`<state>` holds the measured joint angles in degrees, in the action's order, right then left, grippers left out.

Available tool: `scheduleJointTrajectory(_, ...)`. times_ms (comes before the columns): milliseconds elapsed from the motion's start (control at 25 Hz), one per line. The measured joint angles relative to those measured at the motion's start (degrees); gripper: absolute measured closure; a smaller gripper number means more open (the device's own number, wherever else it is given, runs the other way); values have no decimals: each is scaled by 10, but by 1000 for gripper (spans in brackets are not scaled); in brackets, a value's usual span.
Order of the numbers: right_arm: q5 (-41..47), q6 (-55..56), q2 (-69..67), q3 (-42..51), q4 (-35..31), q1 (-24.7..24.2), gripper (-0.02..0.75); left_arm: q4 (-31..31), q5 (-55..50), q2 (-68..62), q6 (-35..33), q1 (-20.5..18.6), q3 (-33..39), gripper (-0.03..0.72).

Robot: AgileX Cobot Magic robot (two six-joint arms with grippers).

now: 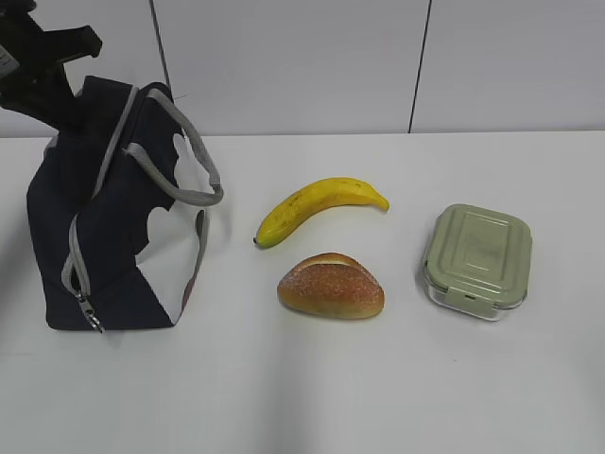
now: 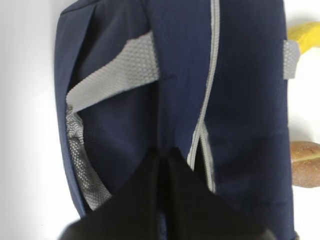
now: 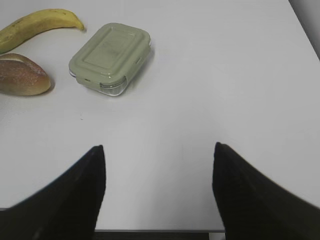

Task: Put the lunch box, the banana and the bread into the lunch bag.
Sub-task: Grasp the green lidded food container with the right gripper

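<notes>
The navy and white lunch bag (image 1: 104, 236) stands at the left of the table, its grey zipper (image 1: 76, 251) partly undone. My left gripper (image 1: 59, 95) sits at the bag's top rear corner. In the left wrist view it (image 2: 162, 154) is shut on a fold of the navy fabric of the bag (image 2: 240, 100) next to the zipper (image 2: 207, 100). The banana (image 1: 317, 206), the bread (image 1: 331, 286) and the green-lidded lunch box (image 1: 477, 257) lie on the table to the right of the bag. My right gripper (image 3: 157, 147) is open over bare table, well short of the lunch box (image 3: 110, 57).
The grey handles (image 1: 184, 194) hang over the bag's right side, towards the banana. The white table (image 1: 302, 397) has its front edge just below my right gripper. A white panelled wall stands behind the table.
</notes>
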<state>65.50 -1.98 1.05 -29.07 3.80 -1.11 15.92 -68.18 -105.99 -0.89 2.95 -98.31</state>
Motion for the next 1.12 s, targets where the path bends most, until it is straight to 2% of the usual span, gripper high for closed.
scheduleJointTrajectory(440, 0, 0, 0, 0, 0, 0, 242, 57, -11, 0, -44, 0, 0, 686)
scheduleJointTrajectory(880, 0, 0, 0, 0, -6, 0, 242, 57, -14, 0, -49, 0, 0, 686)
scheduleJointTrajectory(1120, -16, 0, -19, -5, -46, 0, 243, 57, -14, 0, -49, 0, 0, 687)
